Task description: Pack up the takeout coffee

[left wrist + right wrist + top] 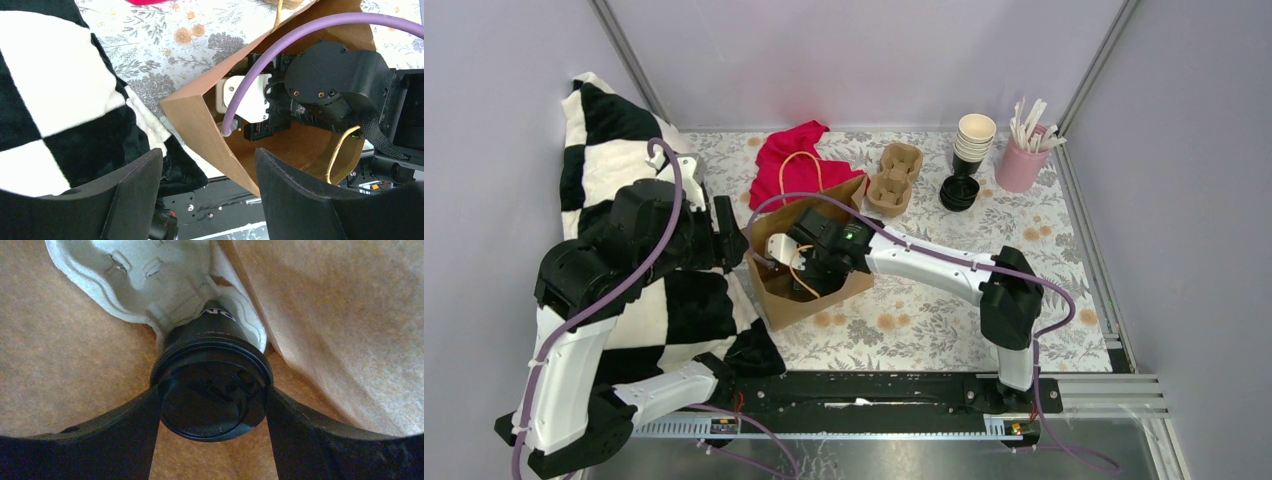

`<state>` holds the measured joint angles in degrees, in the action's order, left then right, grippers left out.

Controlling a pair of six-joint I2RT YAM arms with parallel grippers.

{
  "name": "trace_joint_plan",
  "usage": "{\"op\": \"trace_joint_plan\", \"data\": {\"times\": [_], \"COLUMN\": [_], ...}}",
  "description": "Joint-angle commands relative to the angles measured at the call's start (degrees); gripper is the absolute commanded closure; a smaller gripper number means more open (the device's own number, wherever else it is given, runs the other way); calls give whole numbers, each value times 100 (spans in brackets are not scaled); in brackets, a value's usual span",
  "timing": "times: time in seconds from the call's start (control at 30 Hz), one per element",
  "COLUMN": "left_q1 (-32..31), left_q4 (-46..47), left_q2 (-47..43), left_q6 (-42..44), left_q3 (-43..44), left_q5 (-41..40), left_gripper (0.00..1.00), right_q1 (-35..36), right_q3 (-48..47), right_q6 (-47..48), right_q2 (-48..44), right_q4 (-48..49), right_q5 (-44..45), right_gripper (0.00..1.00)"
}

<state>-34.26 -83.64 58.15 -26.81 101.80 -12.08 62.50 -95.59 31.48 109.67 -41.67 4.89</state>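
Black fingers [115,440] of the right gripper [214,390] fill the bottom of the right wrist view, closed against both sides of the round black lid [212,405] of the takeout coffee [212,327]. They hold it at a fairly wide span. The cup stands in one pocket of a pale pulp cup carrier [125,285], which lies on the floor of the brown paper bag [60,365], so the coffee is inside the bag. From above, the right arm reaches into the bag's open mouth from the right, its wrist hiding the cup. The left gripper [207,155] hangs just off the bag's left corner with its jaws wide and nothing between them. A black-and-white checkered blanket [624,150] lies left of the bag, touching its near corner. A red cloth [792,160] is bunched against the bag's far side. Beyond the bag to the right sit a second pulp carrier [894,178], a stack of paper cups [974,140], a pile of black lids [959,192] and a pink cup of white sticks [1024,160], all but the carrier well apart from the bag on the floral table cover [944,310].
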Motion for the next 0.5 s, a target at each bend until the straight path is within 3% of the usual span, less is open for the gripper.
{"op": "trace_joint_plan", "data": {"times": [0.0,0.47], "left_q1": [2,1], "left_q4": [282,281], "left_q2": [-99,-125], "left_q6": [46,105], "left_q3": [-53,-64], "left_q5": [-24,68], "left_gripper": [28,28], "right_q1": [14,11], "right_q3": [384,394], "right_q6": [-640,-803], "right_q2": [676,1200], "right_q4": [-1148,-1249], "right_q5": [-715,-623], "right_gripper": [30,32]}}
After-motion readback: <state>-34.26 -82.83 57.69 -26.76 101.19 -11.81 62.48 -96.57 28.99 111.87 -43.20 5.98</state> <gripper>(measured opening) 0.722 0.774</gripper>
